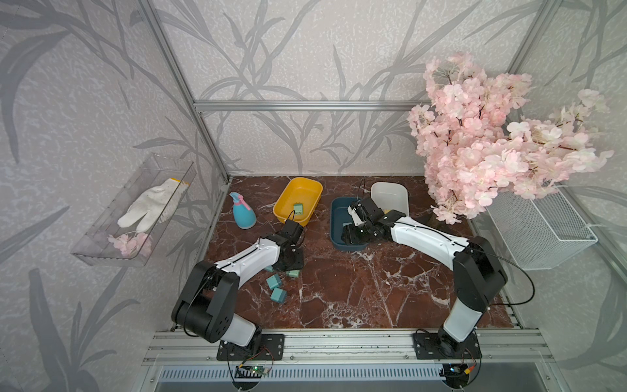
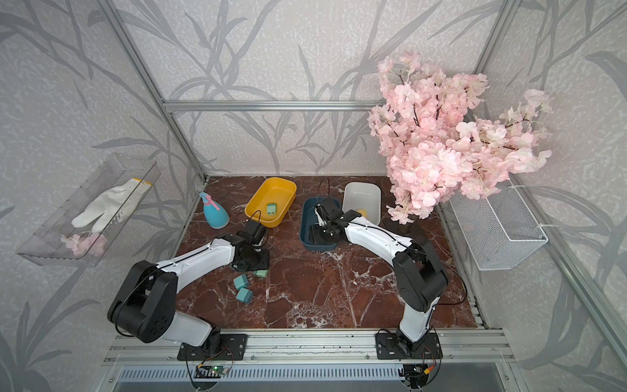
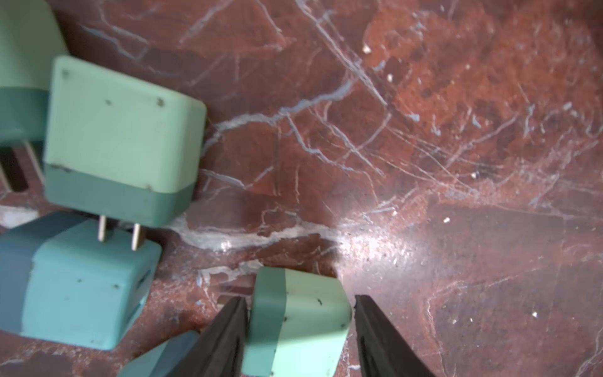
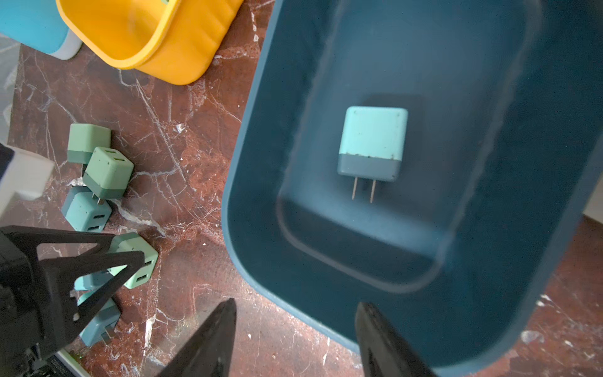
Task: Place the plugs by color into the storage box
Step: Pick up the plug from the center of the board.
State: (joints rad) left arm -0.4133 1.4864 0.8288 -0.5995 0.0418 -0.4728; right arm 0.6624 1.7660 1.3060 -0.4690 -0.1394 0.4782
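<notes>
Near the left edge of the tabletop (image 1: 373,288), the left gripper (image 3: 300,297) straddles 1 sage green plug (image 3: 303,329). Its jaws are narrow at the plug's sides, but a firm grip cannot be told. A loose teal plug (image 3: 81,287) and a second sage plug (image 3: 120,130) crowd just beside. The right gripper (image 4: 297,303) gapes empty over the blue box (image 4: 261,182), which holds 1 boxed teal plug (image 4: 372,143).

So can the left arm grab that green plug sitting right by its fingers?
Probably yes. The left gripper is down at the table, its jaws either side of the green plug with nothing between. Another plug lies close by, but outside the gap.
</notes>
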